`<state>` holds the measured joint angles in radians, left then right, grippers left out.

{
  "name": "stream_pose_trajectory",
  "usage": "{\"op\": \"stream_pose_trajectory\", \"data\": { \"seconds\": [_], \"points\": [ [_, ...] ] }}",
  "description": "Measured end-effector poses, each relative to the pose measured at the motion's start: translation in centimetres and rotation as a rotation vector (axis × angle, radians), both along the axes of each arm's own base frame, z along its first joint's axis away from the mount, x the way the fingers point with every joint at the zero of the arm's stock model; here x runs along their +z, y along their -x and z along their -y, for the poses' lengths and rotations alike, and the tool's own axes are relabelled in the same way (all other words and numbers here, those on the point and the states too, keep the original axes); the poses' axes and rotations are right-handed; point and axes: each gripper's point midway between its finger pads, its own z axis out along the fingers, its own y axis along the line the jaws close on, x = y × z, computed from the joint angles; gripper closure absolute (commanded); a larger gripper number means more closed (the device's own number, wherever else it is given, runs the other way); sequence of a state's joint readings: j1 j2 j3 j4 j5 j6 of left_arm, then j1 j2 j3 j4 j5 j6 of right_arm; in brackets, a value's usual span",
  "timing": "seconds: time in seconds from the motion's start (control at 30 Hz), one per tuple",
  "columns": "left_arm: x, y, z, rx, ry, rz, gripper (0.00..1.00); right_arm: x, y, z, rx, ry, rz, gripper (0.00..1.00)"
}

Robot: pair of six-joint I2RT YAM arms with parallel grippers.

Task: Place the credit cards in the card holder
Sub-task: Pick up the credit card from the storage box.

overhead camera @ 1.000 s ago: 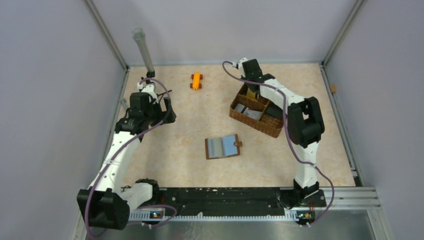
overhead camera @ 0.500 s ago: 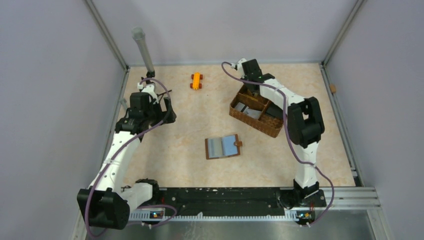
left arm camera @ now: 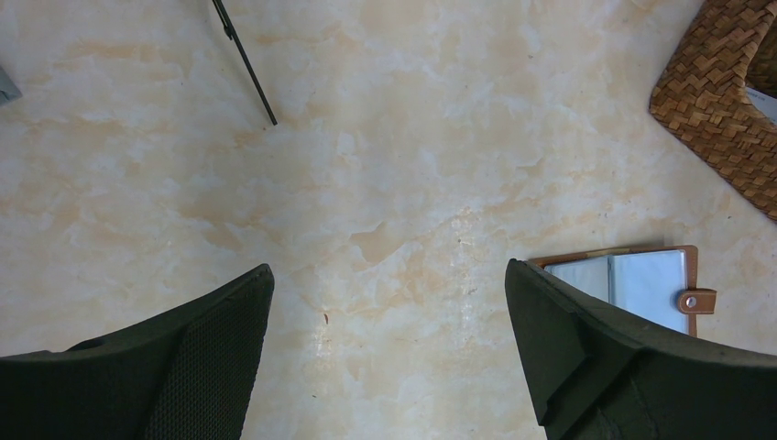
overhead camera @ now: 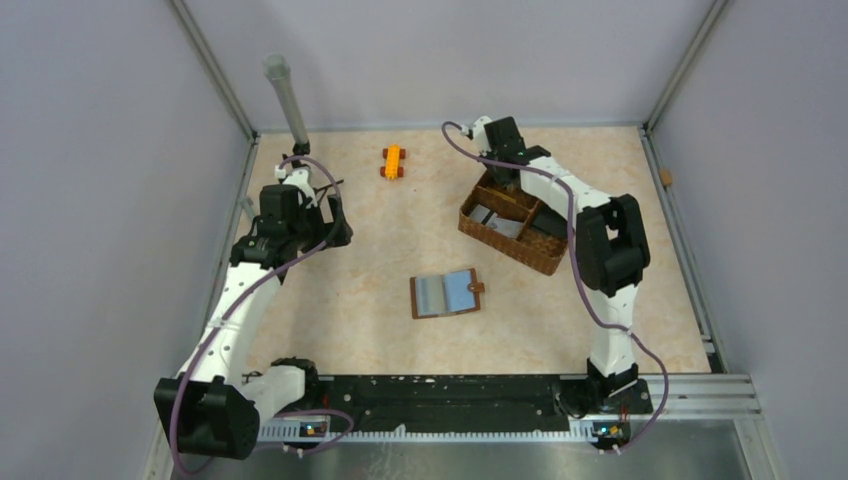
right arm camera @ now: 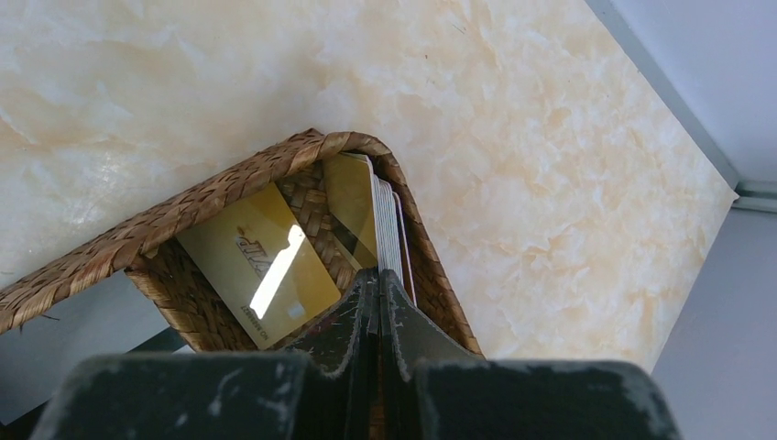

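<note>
The card holder lies open on the table centre, brown with blue pockets and a snap tab; it also shows in the left wrist view. The credit cards are in a woven basket. In the right wrist view a gold card lies flat in a corner compartment and a stack of cards stands on edge against the wall. My right gripper is down in that compartment, jaws pressed together on a thin card edge at the stack. My left gripper is open and empty, above bare table left of the holder.
An orange toy block lies at the back of the table. A grey tube stands at the back left corner. A thin black stick lies near the left arm. Grey cards lie in the basket's other compartments.
My right gripper has shifted slightly in the basket's far compartment, covering the gold card seen under it before. The left arm and the card holder have not moved.
</note>
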<state>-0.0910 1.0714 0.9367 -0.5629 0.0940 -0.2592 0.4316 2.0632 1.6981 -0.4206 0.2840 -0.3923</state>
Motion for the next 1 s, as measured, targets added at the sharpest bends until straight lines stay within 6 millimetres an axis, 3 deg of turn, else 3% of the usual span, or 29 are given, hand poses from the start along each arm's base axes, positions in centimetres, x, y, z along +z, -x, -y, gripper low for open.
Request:
{"op": "stream_pose_trajectory", "data": {
  "seconds": [0.37,1.0],
  "points": [
    [0.0,0.0,0.1,-0.002,0.002,0.0,0.01,0.4,0.2,0.3,-0.012,0.007,0.004,1.0],
    [0.0,0.1,0.2,-0.011,0.01,-0.001,0.01,5.3,1.2,2.1,-0.064,0.031,0.069,1.0]
  ]
}}
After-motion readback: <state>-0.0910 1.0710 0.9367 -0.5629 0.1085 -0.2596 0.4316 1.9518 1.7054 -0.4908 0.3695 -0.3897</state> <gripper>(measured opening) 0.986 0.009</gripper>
